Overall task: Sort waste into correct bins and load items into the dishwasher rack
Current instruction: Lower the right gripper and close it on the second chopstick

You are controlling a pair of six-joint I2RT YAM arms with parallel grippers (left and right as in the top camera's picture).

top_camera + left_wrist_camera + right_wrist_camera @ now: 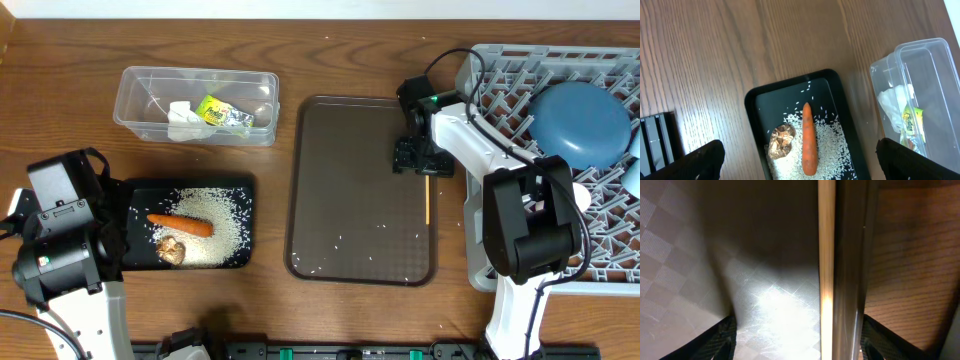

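Chopsticks [428, 203] lie along the right rim of the brown serving tray [350, 200], right of the tabletop's middle, just inside that tray, on the side toward the dishwasher rack [560, 62], which fills the right edge; overhead shows one thin pale line, cannot tell whether both sticks lie together. Right pincer [420, 158] low over their far end, released; fingers [722, 340] spread either side of the wood, nothing gripped; wrist view has the stick running straight through the gap. Left pincer [807, 157] likewise released and empty, hanging above the black tray [772, 107] toward the near-left corner; in it rice [835, 145], carrot [809, 145], brown lump [781, 141]. Handling, as judged: sticks light, stiff, thin, smooth; apt to roll or pivot if pinched at a tip; lying against the rim leaves little room beneath; best closed squarely across the shaft, nearer mid-length than the end, firm enough to trap both. Blue dish [580, 120] sits in the rack.
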